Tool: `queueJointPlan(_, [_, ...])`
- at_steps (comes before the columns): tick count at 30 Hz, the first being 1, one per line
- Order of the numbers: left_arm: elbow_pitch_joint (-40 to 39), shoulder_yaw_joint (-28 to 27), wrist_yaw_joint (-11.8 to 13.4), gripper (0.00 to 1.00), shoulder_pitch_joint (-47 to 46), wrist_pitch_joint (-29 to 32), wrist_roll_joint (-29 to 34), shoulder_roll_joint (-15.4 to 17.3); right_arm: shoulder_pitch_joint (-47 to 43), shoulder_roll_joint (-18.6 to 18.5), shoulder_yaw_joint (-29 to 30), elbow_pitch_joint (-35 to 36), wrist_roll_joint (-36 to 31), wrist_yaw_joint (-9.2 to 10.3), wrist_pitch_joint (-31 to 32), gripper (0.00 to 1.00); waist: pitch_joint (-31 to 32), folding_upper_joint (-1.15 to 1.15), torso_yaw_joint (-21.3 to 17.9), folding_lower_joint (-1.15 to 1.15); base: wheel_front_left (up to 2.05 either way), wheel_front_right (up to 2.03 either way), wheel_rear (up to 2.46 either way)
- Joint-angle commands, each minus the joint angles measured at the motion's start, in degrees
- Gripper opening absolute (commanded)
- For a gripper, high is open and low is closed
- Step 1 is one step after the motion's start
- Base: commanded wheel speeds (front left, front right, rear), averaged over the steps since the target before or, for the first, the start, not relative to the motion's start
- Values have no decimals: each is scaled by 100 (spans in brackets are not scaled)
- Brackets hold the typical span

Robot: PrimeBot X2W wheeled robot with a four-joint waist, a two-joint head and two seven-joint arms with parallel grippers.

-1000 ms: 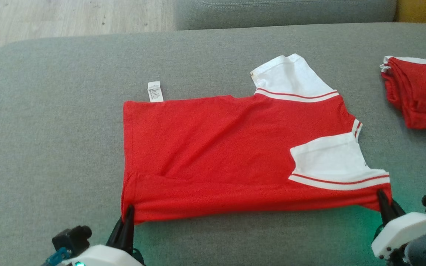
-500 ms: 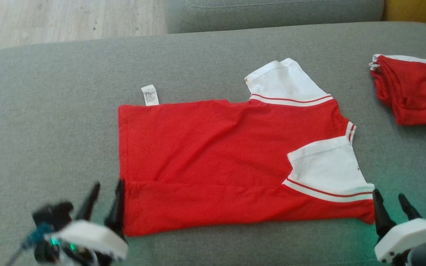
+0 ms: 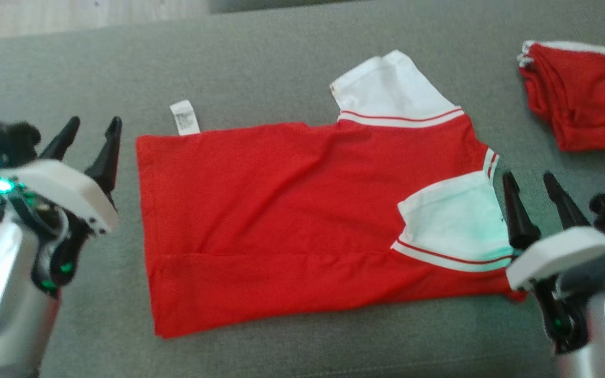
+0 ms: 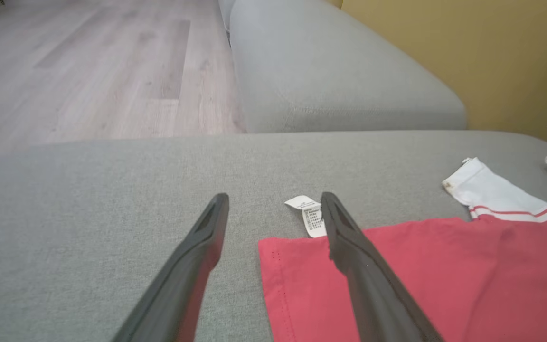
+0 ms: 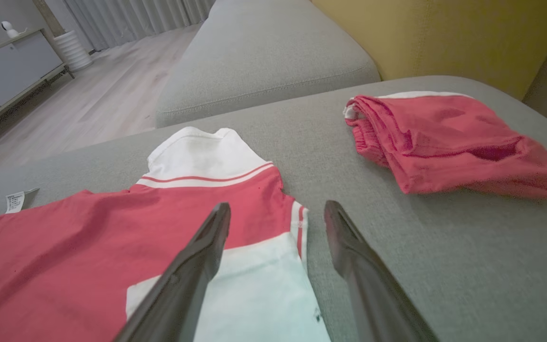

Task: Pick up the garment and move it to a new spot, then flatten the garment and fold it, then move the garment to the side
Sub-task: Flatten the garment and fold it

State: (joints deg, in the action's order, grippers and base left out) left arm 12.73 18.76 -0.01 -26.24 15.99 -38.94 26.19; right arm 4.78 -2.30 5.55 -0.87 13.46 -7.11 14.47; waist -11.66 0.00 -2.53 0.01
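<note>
**Left gripper (image 3: 95, 122) and right gripper (image 3: 528, 177) flank garment (image 3: 281, 220)**

Both gape empty at 9 and 3 o'clock of the red garment, flat on the grey cushion (image 3: 281, 63); standing at its ends likely readies them to lift matching edges for a fold

My left claw (image 3: 95, 123) sits at 9 o'clock in the head view, jaws spread wide and empty, fingers (image 3: 105, 155) aimed toward 1. My right claw (image 3: 528, 178) sits at 4 o'clock, equally wide and empty, leaning toward 11, its silver forearm (image 3: 591, 341) below at 5.
</note>
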Motion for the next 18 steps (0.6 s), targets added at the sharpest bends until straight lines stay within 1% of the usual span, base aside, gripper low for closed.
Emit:
queueJointPlan(1, [46, -197, -53, 100, -389, 204, -83, 288, 300, -58, -216, 234, -45, -37, -25, 100, -230, 0, -156, -1, 0, 0, 0])
queueJointPlan(4, [400, -134, -109, 100, -685, 453, -40, 405, 528, -58, -391, 239, -55, -37, -38, 100, -457, 0, -284, -1, 0, 0, 0])
queueJointPlan(9, [829, -76, -185, 100, -981, 715, -53, 495, 810, -58, -582, 202, -53, -37, -95, 100, -761, 0, -447, -1, 0, 0, 0])
queueJointPlan(14, [1042, -75, -182, 100, -1032, 783, -92, 523, 970, -58, -635, 154, -59, -37, -181, 100, -976, 0, -544, -1, 0, 0, 0])
queueJointPlan(18, [1176, -54, -243, 100, -1003, 866, -155, 557, 1050, -58, -670, 117, -39, -37, -245, 100, -1084, 0, -594, -1, 0, 0, 0])
